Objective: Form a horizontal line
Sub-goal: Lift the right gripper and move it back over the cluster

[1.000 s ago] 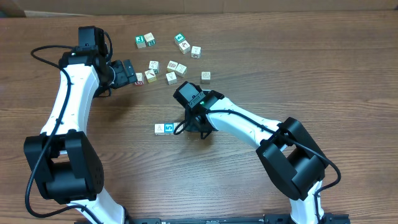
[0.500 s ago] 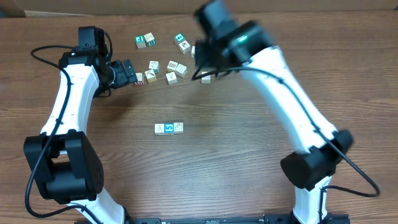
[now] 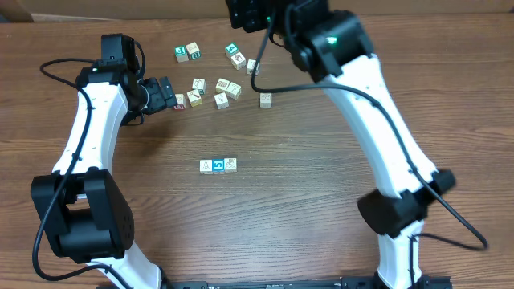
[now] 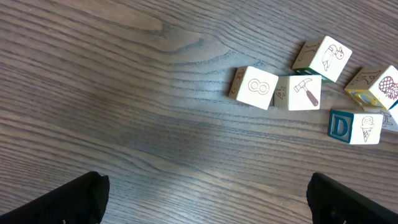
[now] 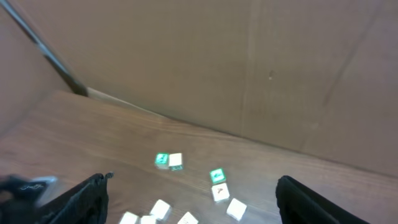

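Overhead shows right gripper risen from the horizontal line to top of frame, jaws now apart and empty; left gripper is wide open, upper left. That line sits mid-frame with three cubes touching, so a fourth seems needed.

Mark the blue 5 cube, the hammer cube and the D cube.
blue 5 cube [image 3: 218, 165]: overhead view, blue top face.
hammer cube [image 4: 306, 92]: left wrist view, the hammer print.
D cube [image 4: 339, 125]: left wrist view, the D face.

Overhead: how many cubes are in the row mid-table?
3, side by side: left whitish cube, blue "5" cube in the middle, right whitish cube. None of the row looks hidden.
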`<state>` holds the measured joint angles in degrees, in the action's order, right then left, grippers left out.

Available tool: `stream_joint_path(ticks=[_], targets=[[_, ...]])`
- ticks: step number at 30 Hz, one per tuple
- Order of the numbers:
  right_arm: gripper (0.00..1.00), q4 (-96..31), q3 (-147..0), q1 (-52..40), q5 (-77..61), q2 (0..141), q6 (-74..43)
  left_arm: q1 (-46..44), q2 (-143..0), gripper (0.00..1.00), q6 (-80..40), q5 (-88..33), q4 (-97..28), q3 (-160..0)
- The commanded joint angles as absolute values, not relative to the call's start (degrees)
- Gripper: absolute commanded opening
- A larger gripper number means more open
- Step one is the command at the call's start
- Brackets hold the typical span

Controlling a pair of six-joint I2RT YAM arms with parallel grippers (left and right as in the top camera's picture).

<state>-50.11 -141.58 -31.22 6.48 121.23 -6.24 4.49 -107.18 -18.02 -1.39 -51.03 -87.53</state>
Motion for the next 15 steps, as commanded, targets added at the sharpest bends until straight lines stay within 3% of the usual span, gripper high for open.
stream_joint_path(ticks=[1, 5, 15], targets=[[0.84, -47.1, -140.8, -31.4, 7.9, 128.7, 4.7, 3.8, -107.6, 1.0, -18.0, -1.0, -50.9, -88.1], [0.87, -41.8, -140.8, -31.4, 7.9, 136.6, 12.4, 3.7, -107.6, 1.0, -18.0, -1.1, -50.9, -88.1], [0.88, -32.9, -140.8, -30.5, 7.8, 149.8, 12.5, 3.7, -107.6, 1.0, -18.0, -1.0, -50.9, -88.1]])
